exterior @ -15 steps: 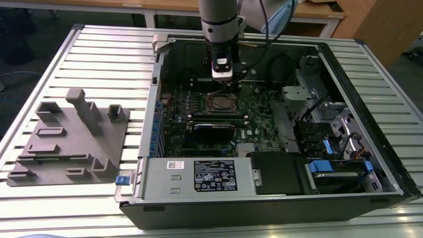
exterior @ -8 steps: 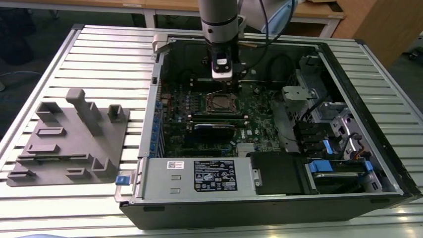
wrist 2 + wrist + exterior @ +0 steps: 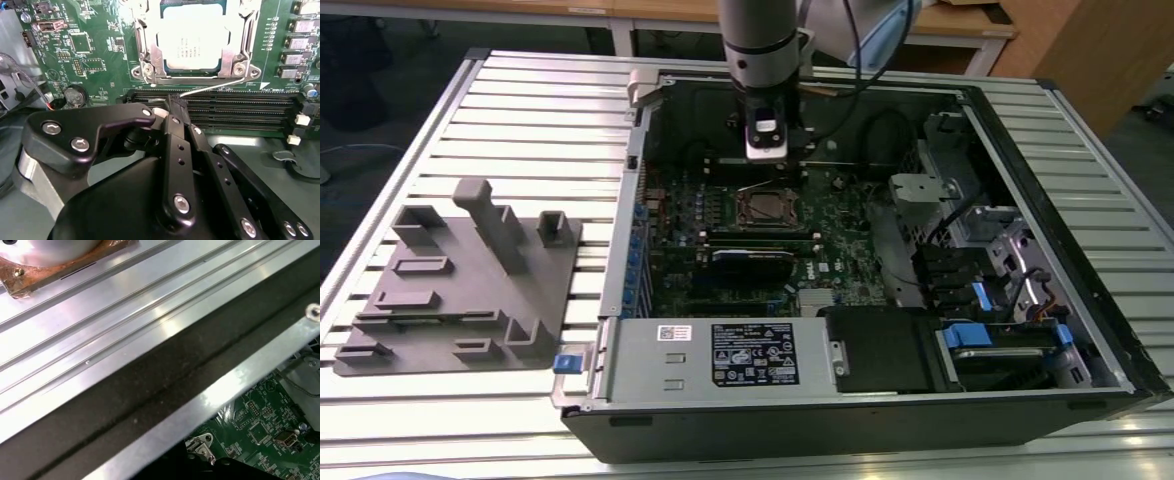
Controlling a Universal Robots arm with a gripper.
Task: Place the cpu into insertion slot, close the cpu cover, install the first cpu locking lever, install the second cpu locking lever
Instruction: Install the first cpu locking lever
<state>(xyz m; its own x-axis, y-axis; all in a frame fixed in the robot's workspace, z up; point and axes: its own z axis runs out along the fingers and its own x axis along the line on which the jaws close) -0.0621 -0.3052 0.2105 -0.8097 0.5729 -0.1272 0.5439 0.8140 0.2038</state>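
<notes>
Second wrist view, cpu (image 3: pixel 192 42) (faintly printed) under lowered cpu cover (image 3: pixel 150 50), hand (image 3: pixel 175 102) closed tight beside locking lever (image 3: pixel 215 86)

1. The cpu (image 3: pixel 194 46) has a dull silver-grey top.
2. The motherboard (image 3: pixel 95 60) is green.
3. The gripper (image 3: pixel 176 104) is black.
4. The table (image 3: pixel 520 110) is silver, striped with parallel ribs.

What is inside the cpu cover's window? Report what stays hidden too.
The cpu shows through the window of the cpu cover, silver top up. The insertion slot beneath is hidden by the cpu.
</notes>
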